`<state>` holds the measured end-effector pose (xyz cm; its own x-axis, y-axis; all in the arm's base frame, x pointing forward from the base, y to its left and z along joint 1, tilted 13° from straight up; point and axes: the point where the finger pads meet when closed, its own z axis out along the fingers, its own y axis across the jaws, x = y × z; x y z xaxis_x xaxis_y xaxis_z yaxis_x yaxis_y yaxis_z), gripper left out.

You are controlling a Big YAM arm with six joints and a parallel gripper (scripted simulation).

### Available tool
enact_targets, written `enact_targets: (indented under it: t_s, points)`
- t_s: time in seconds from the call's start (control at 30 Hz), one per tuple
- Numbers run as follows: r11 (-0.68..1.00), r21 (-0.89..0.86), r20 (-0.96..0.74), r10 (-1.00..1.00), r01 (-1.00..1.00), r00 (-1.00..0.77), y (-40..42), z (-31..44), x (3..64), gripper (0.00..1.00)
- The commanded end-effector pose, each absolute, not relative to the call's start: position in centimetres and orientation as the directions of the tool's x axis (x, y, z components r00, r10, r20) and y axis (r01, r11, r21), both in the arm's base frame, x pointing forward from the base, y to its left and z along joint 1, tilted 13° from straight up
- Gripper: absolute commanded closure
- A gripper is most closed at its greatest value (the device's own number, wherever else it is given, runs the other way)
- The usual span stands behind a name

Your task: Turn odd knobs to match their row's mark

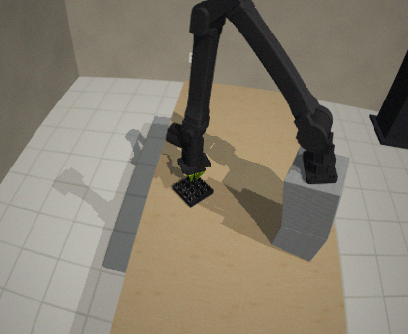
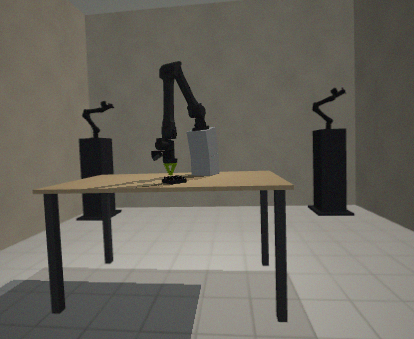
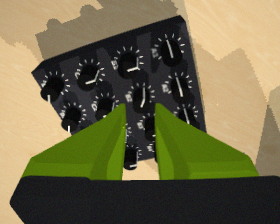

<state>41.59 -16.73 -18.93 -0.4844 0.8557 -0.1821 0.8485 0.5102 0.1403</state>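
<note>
Knob box [image 1: 195,191] [image 2: 174,180] [image 3: 116,90] sits flat on the wooden counter [image 1: 228,283] [image 2: 241,179] [image 3: 235,30], right under my gripper [image 1: 195,179] [image 2: 170,174] [image 3: 140,112]. My green fingers point down at it, open just a little, with a thin gap between their tips.

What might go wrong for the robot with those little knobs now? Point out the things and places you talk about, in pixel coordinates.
The knobs on the knob box [image 1: 193,194] [image 2: 174,180] [image 3: 145,46] sit close together, so the hand [image 1: 196,176] [image 2: 170,174] [image 3: 140,112] might bump a neighbor and turn it by mistake. Its green fingers also hide some knobs from the wrist view, so a wrong one might get turned.
</note>
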Motion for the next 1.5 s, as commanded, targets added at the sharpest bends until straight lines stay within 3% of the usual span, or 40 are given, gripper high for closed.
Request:
enact_targets:
  t_s: [0.0, 1.47]
  points:
    - [0.509, 0.142, -0.187, 0.856, 0.849, -0.482, -16.67, -19.39, 41.93, 0.81]
    - [0.509, 0.137, -0.182, 0.856, 0.850, -0.484, -16.06, -19.59, 41.28, 0.81]
